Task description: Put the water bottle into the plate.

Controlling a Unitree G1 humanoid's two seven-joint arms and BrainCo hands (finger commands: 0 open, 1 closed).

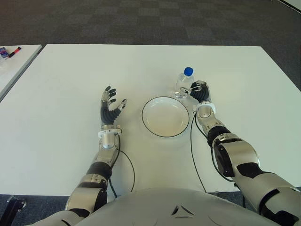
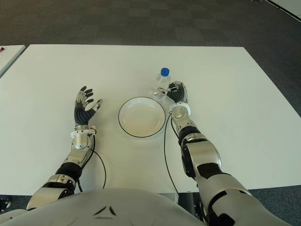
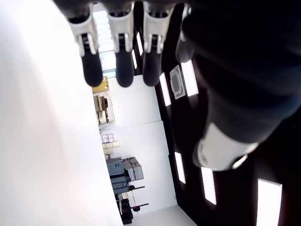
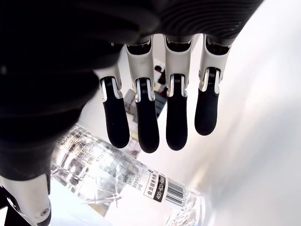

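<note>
Right hand [image 1: 200, 92], fingers [image 4: 176, 122] apart, beside upright water bottle [image 1: 184, 83] at plate's [image 1: 165, 117] one o'clock; light, slippery plastic, grip mid-body.

- A white table [image 1: 141, 66] spreads under and around both hands.
- Dark grey carpet [image 1: 141, 21] lies beyond the fingertips.
- A second white table [image 1: 16, 63] stands far left of the left hand.
</note>
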